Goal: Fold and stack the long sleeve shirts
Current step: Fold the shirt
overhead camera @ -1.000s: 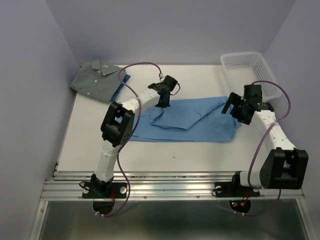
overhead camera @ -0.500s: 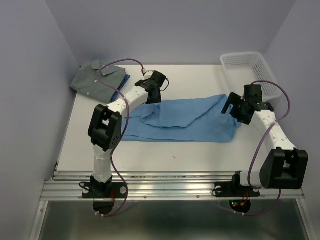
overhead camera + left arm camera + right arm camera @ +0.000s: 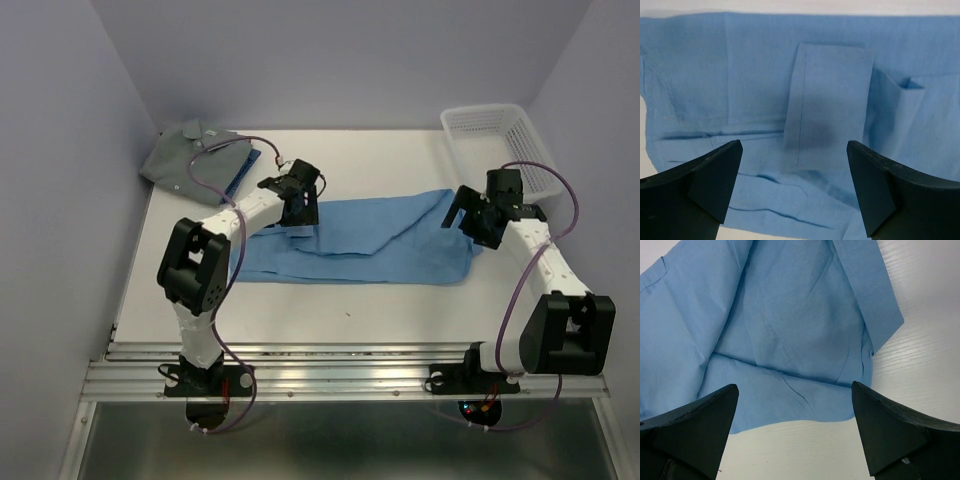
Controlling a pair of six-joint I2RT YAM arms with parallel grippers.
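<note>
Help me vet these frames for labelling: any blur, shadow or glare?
Top external: evenly lit, sharp, no glare. Left wrist: the sky-blue shirt is crisp, with a soft grey shadow between the dark fingers. Right wrist: cloth sharp, white table bright but not blown out.

Centre of bench: spread shirt. Upper left of frame: folded shirts, stacked. Upper right: basket, at bench corner.
</note>
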